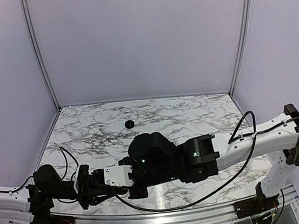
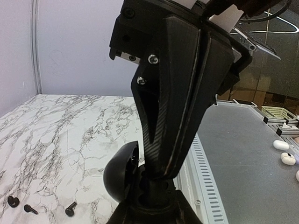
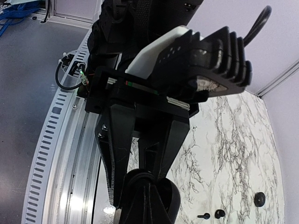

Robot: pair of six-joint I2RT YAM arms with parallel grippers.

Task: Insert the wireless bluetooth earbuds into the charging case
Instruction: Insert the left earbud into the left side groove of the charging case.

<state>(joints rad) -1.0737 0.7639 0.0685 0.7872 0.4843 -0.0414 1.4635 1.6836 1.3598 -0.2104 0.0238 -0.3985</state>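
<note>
The white-veined marble desk (image 2: 56, 140) is closed in by lavender walls (image 1: 142, 38) at the back and sides. At its near edge, just beside the slotted metal rail (image 2: 205, 177), the left hand (image 2: 147, 205) pinches a black domed body with its fingers narrowly apart. I take this body for the charging case (image 2: 120, 179). The right hand (image 2: 156, 172) is fully closed and seemingly empty, its tips meeting the case. Farther in, tiny black earbuds (image 2: 70, 209) lie loose on the marble. They look light, hard and slick, apt to skid, so pinch low across the bulb. Past a black disc (image 1: 129, 124), open marble gives room to move; the rail side gives none.
</note>
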